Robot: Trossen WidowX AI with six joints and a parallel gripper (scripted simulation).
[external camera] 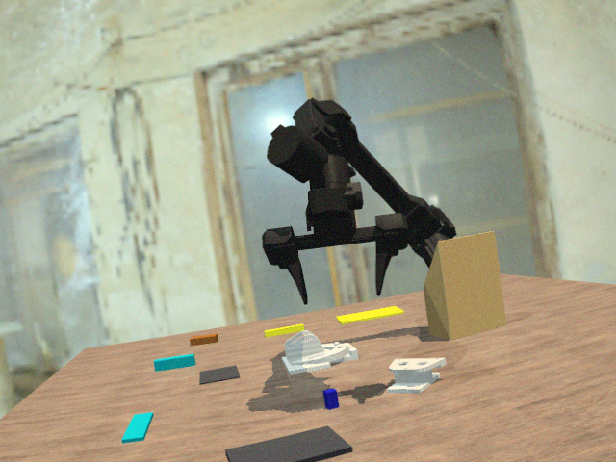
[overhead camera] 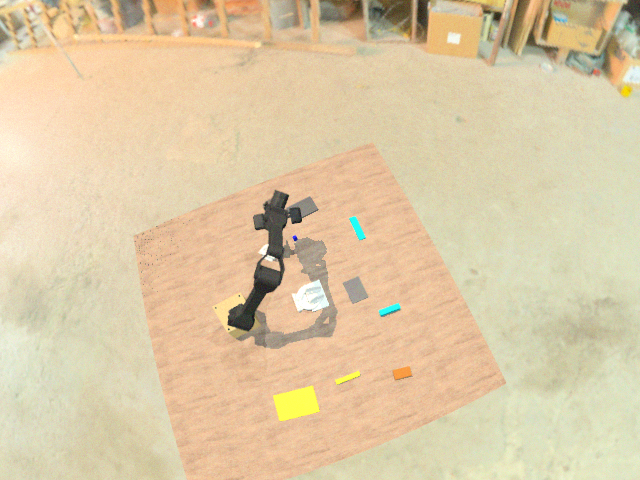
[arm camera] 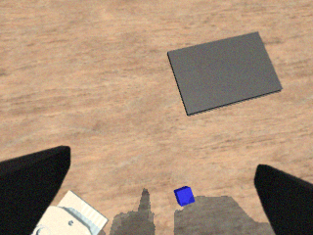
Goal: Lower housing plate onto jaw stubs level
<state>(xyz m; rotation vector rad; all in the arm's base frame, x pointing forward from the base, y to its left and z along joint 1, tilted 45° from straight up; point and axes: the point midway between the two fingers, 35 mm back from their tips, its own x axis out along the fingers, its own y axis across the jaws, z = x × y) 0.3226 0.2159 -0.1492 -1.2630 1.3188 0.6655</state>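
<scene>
Hovering wide open above the table (overhead camera: 423, 289) (external camera: 556, 338) (arm camera: 88, 88), the gripper (overhead camera: 277, 218) (external camera: 342, 299) (arm camera: 163, 164) is pinching nothing, its fingers spreading well apart.
In the top view, the white housing plate (overhead camera: 264, 250) (external camera: 417, 366) (arm camera: 61, 217) is resting on the wood at about half past ten from the white jaw assembly (overhead camera: 310, 296) (external camera: 318, 353), standing apart from it and partly hiding under the arm; a blue block (overhead camera: 295, 238) (external camera: 330, 398) (arm camera: 184, 196) is sitting near the plate's two o'clock. A cardboard box (overhead camera: 454, 25) is standing on the floor beyond, toward one o'clock, its contents too blurred to tell. The gripper is hanging inside the twelve o'clock table edge, with wood extending between it and the three o'clock edge, past a cyan bar (overhead camera: 357, 228) (external camera: 138, 426).
</scene>
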